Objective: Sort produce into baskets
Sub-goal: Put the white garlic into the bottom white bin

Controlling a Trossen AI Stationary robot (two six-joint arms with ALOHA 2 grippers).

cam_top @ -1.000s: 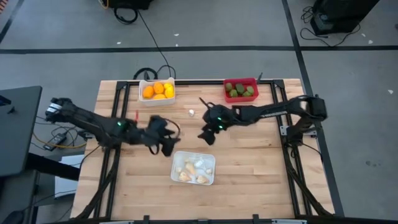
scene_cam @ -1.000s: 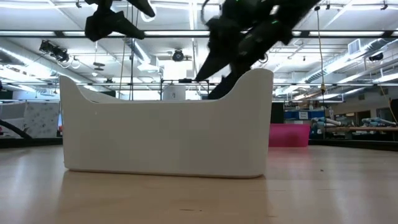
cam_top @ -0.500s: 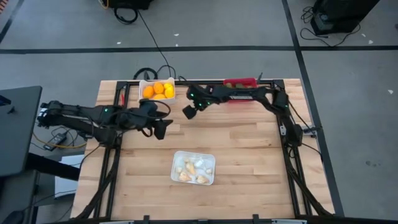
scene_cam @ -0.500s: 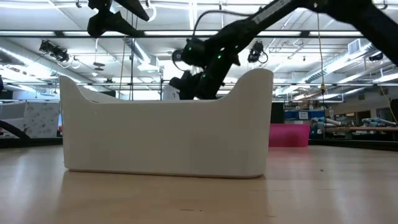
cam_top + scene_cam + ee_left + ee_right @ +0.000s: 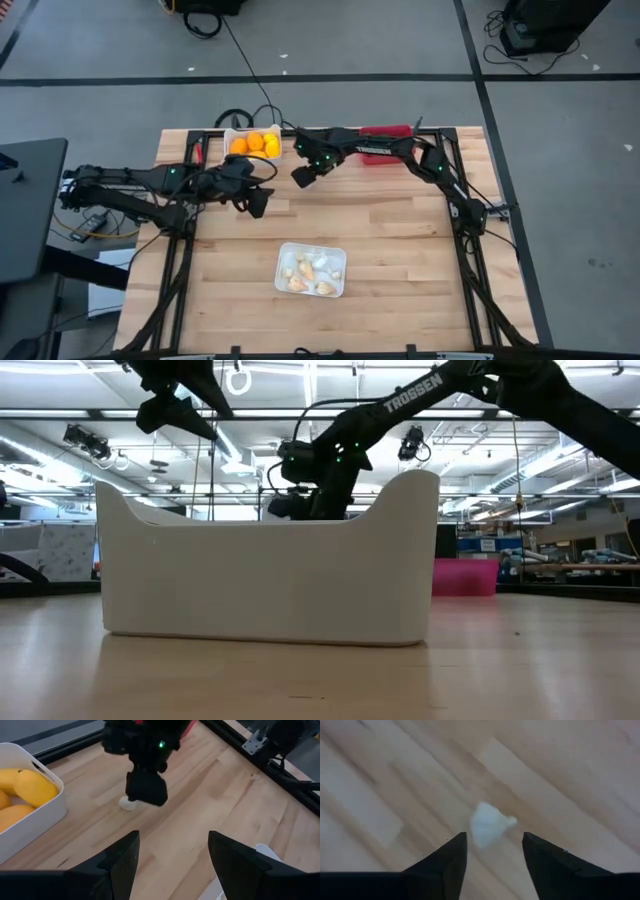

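Note:
A loose whitish garlic bulb lies on the table near the white bin of orange fruit; it also shows in the left wrist view. My right gripper hovers right over the bulb, open, with a finger on either side of it and touching nothing. My left gripper is open and empty, a little to the left and nearer, facing the right gripper. The shallow white tray holds several garlic bulbs. The red bin is largely hidden by the right arm.
The white tray fills the front of the low view, with the red bin behind it. A black frame rail runs along the table's far and side edges. Bare wood lies between the tray and the bins.
My right gripper has swung from beside the white tray toward the far left, to a spot over the loose garlic bulb, and has come down toward it. My left gripper has drawn back from the tray toward the far edge and a little left. The bulb has stayed put.

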